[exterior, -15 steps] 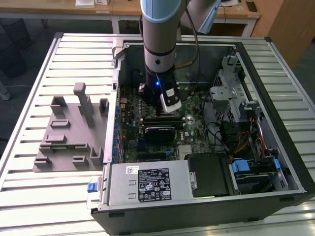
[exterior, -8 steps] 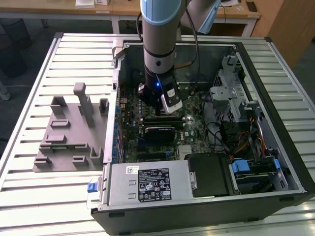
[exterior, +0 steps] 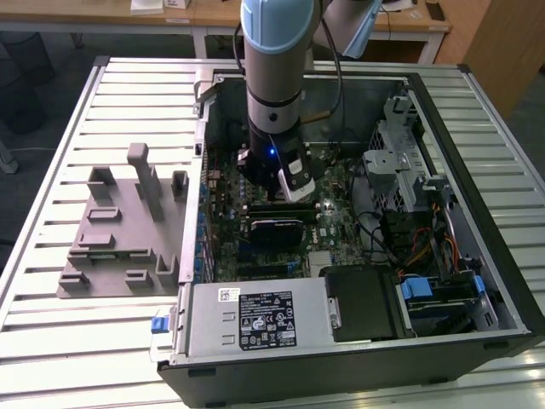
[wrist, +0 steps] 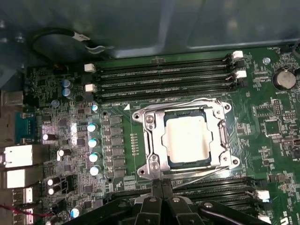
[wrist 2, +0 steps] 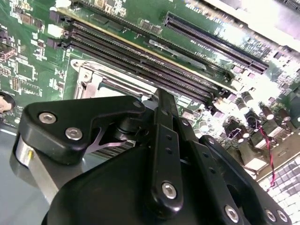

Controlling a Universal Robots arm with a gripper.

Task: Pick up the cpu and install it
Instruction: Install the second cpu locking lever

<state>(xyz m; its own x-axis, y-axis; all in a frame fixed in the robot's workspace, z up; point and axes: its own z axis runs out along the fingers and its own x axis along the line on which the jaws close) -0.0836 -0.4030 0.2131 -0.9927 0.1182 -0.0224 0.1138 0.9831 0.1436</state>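
sitting cpu [wrist: 187,138] in socket [wrist: 149,140], pincer [wrist: 161,190] above.

In the exterior view, the arm [exterior: 274,77] runs off the picture's top edge, and its wrist blocks your sight of the motherboard [exterior: 341,223] directly beneath it. In the second wrist view, the black gripper [wrist 2: 161,101] body covers most of the socket [wrist 2: 101,82]; you cannot see what lies inside that frame. The computer case [exterior: 502,281] is cut at the bottom edge.
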